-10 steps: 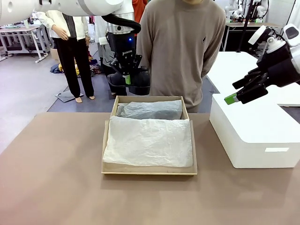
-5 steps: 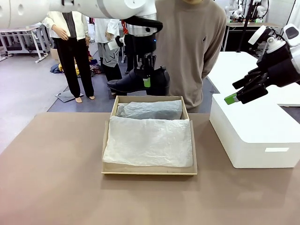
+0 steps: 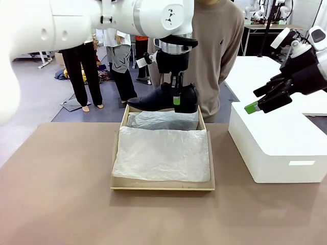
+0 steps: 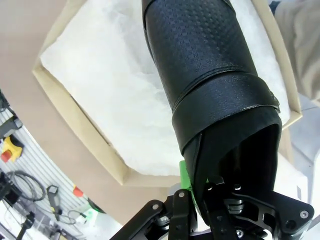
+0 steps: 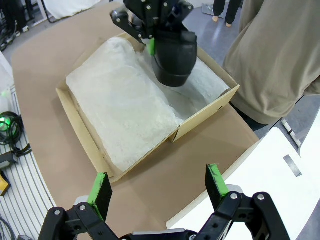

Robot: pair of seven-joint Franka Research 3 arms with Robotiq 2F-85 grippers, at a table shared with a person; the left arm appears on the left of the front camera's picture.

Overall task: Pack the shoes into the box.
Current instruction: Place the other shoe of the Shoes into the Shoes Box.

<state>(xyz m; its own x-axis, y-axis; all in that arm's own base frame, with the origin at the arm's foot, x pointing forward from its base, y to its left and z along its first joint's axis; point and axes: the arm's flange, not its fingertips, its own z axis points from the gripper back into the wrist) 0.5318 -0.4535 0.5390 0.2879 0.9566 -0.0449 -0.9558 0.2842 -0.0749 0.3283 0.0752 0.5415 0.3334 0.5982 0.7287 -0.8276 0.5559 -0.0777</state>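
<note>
The left gripper (image 3: 176, 100) is clamped on the heel end of a black shoe (image 3: 158, 101), holding it level just above the far end of the box (image 3: 116, 153), toe pointing to the robot's left; the box sits on the counter (image 3: 56, 194), lined with crumpled white tissue paper (image 3: 161, 153); the right gripper (image 3: 258, 99) hangs with jaws wide apart and nothing between them, above the white block (image 3: 276, 148) beside the box; a person (image 3: 204, 46) stands at the counter's far side.
</note>
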